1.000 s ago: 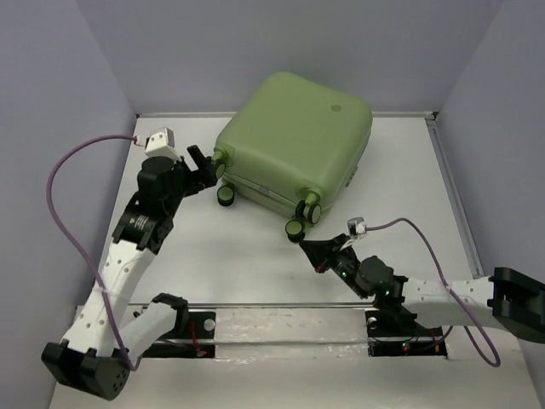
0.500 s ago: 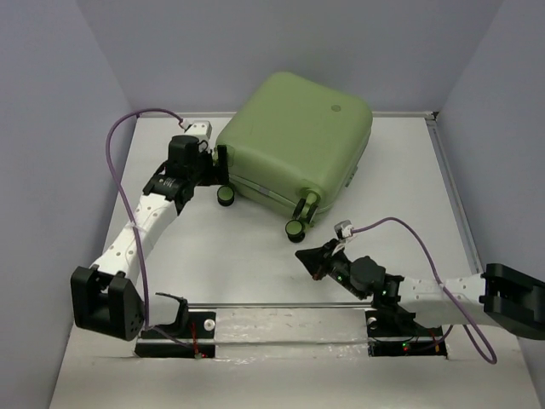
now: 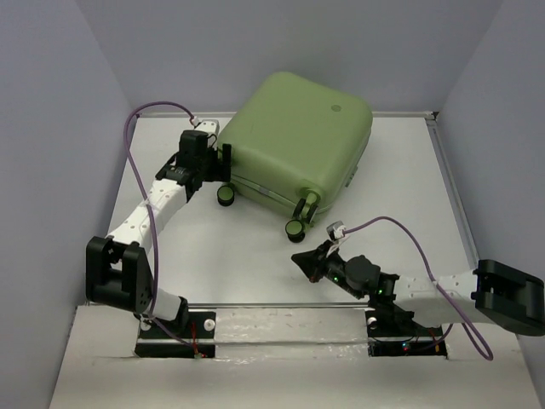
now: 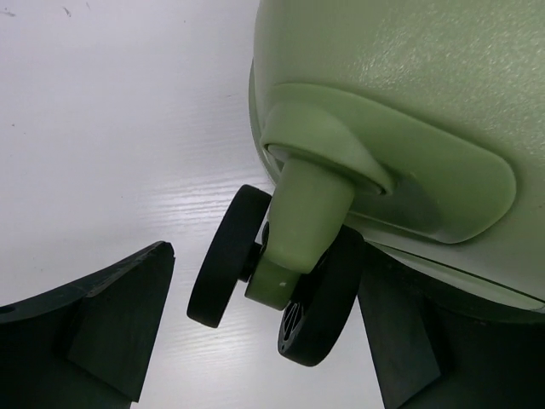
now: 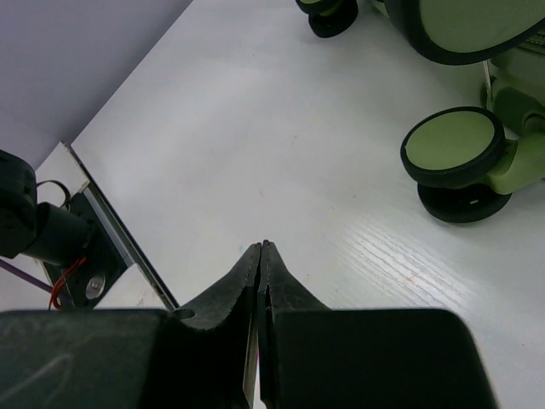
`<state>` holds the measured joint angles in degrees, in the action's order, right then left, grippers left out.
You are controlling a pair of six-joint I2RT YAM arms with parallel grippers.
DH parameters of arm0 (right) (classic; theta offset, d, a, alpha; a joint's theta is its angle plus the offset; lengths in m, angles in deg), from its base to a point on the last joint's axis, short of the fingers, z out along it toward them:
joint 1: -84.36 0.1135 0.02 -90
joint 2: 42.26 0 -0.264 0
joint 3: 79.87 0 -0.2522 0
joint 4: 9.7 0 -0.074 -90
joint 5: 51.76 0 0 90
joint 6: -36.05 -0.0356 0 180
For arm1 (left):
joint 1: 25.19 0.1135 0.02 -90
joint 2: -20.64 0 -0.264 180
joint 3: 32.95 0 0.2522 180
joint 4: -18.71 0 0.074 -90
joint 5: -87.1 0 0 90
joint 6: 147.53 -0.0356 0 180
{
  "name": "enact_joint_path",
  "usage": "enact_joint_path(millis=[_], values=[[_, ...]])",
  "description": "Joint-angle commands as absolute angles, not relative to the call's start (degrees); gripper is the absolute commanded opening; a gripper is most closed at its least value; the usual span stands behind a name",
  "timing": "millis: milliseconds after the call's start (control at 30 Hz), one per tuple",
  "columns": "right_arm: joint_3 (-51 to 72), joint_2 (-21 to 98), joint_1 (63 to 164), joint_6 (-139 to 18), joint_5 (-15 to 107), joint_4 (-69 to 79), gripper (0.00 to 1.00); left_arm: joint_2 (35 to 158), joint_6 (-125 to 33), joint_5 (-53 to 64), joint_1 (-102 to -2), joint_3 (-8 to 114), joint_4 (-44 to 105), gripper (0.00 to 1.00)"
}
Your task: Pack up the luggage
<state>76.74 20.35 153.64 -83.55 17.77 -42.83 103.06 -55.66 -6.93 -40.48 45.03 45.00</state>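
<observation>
Closed luggage (image 3: 298, 141) lies at the table (image 3: 247, 273) far edge; left gripper (image 3: 223, 162), jaws wide apart, straddles its wheel (image 4: 281, 298); right gripper (image 5: 261, 256) pinched closed, empty

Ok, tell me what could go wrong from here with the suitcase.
1. The open left gripper straddles a caster wheel of the luggage; closing there may pinch a swivelling wheel that twists or slips instead of moving the case.
2. The shut right gripper sits low over the table close to a second wheel; if the luggage shifts, that wheel could bump it.
</observation>
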Motion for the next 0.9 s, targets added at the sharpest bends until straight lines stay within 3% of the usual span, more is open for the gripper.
enact_joint_path(millis=[0,200,300,333,400,600,867], values=[[75.38,19.71,153.44,-83.22,18.11,-45.25,0.07,103.08,-57.26,-5.80,-40.39,48.04,41.78,0.95],[73.71,16.82,153.44,-82.78,17.06,-40.60,0.07,104.23,-57.26,-3.70,-40.39,47.60,41.17,0.79],[73.53,14.18,153.44,-82.43,15.74,-37.61,0.07,104.32,-57.26,-0.12,-40.39,47.34,41.26,0.57],[73.27,13.47,153.44,-82.34,14.35,-36.12,0.07,104.32,-57.18,0.52,-40.48,47.25,41.34,0.33],[72.13,11.98,152.92,-82.08,13.11,-31.48,0.08,104.23,-56.48,0.88,-40.66,47.43,42.22,0.07],[64.41,8.28,148.98,-80.58,14.33,-14.70,0.19,99.32,-51.04,0.62,-45.57,44.09,45.38,0.06],[58.17,5.03,139.22,-79.88,22.15,-6.50,0.34,86.22,-42.77,3.08,-53.21,33.12,43.63,0.06]])
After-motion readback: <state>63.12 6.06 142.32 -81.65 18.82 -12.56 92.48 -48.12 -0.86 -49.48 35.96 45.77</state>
